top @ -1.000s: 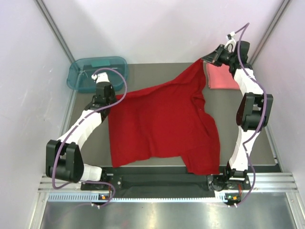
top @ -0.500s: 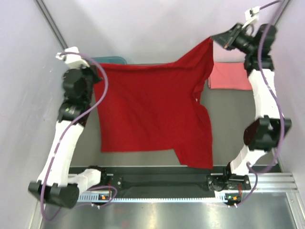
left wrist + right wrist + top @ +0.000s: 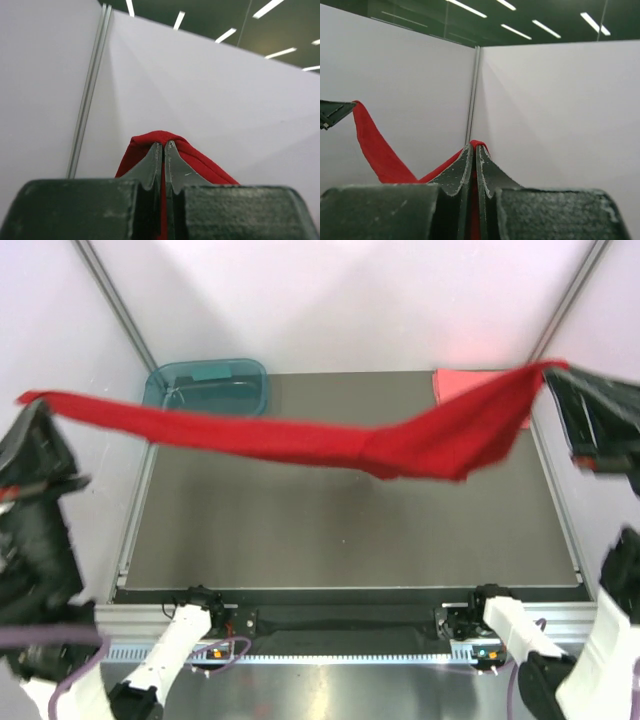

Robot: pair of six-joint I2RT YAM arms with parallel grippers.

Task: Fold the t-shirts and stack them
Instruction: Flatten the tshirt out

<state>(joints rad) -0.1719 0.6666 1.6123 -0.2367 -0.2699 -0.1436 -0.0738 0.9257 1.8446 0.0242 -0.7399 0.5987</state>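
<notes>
Jaws of the left gripper (image 3: pixel 163 149) and right gripper (image 3: pixel 473 150) pinch thin edges of the deep red t-shirt (image 3: pixel 300 442), strung between them above the table (image 3: pixel 340 530), so a harder pull could slip one corner free.

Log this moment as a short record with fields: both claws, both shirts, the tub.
left claw: shut on one end of the red t-shirt, raised at the left side
right claw: shut on the other end, raised at the right side
red t-shirt: stretched in the air between the claws, above the table, sagging right of centre
pink t-shirt: folded, lying at the far right corner, partly hidden by the red one
teal tub: far left corner, nothing touching it
</notes>
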